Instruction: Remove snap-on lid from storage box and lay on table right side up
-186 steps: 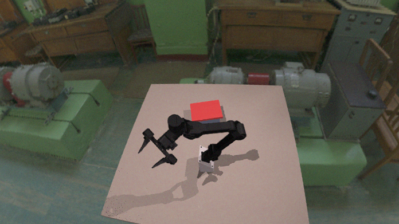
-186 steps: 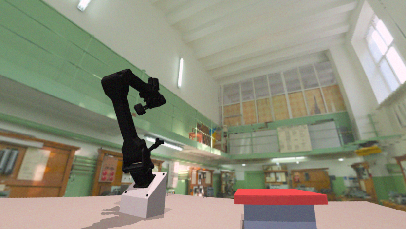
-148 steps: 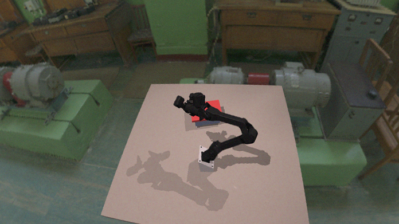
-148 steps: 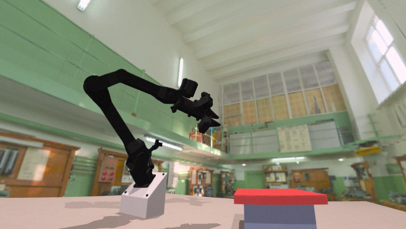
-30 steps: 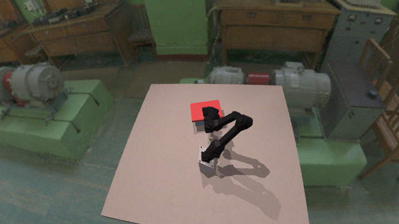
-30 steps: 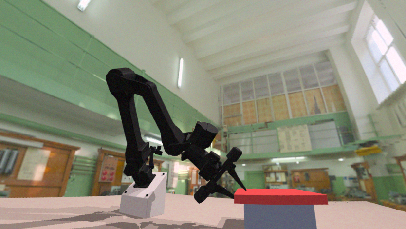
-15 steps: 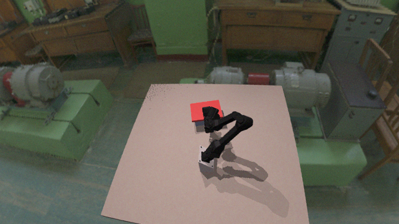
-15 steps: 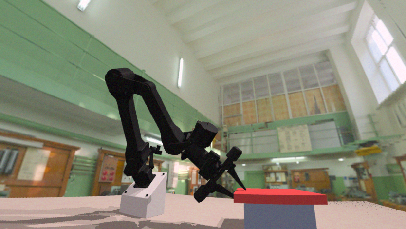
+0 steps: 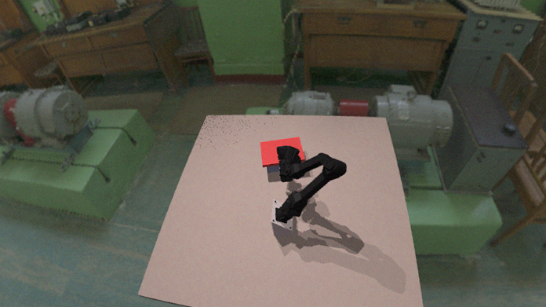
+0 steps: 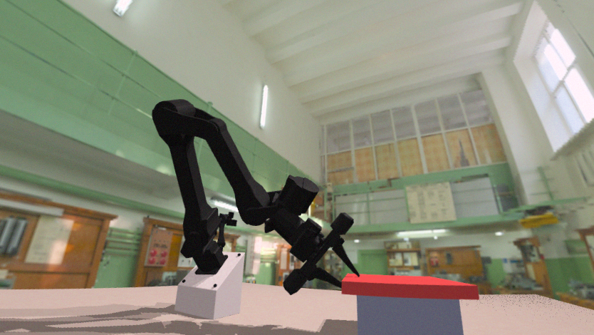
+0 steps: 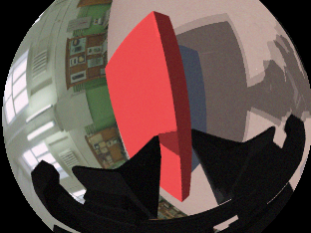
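Observation:
The red lid (image 9: pixel 269 153) (image 10: pixel 409 288) (image 11: pixel 140 85) sits level on top of the blue-grey storage box (image 9: pixel 273 171) (image 10: pixel 409 314) (image 11: pixel 195 90), with its rim overhanging the box walls. My gripper (image 10: pixel 350 280) (image 11: pixel 174 136) is shut on the lid's edge on the side facing the arm base, one finger on the top face and the other at the rim's side or underside. The lower fingertip's exact contact is hidden. In the top view the fingertips are hidden by the gripper body. I see no clear gap between lid and box.
The box stands on the pale table (image 9: pixel 210 232) (image 10: pixel 124 295), toward its back edge. The white arm base (image 9: pixel 281 224) (image 10: pixel 211 293) is in front of the box. The arm bends over to the right in the top view.

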Robot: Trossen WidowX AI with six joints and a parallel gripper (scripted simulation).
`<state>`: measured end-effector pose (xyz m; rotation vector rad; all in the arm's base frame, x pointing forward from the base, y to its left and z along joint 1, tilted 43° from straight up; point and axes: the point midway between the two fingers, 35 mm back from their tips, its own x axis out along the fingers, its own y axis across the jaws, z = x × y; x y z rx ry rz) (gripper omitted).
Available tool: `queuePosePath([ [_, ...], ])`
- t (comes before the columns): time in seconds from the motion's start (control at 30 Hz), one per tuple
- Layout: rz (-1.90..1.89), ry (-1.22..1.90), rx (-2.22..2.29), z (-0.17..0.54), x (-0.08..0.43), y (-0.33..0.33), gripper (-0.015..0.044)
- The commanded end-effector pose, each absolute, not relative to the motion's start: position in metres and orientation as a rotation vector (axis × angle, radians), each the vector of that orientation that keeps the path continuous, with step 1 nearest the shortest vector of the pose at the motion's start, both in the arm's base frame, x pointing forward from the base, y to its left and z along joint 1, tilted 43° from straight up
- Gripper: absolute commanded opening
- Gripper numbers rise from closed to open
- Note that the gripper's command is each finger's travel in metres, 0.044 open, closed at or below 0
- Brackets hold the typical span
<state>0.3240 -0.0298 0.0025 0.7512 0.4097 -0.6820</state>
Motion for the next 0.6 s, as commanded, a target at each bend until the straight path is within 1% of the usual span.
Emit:
queuePosePath([
  [0.0, -0.68, 0.405, 0.754, 0.0044, 0.3242, -0.0276, 0.0],
  [0.57, -0.68, 0.405, 0.754, 0.0068, 0.3242, -0.0251, 0.0],
])
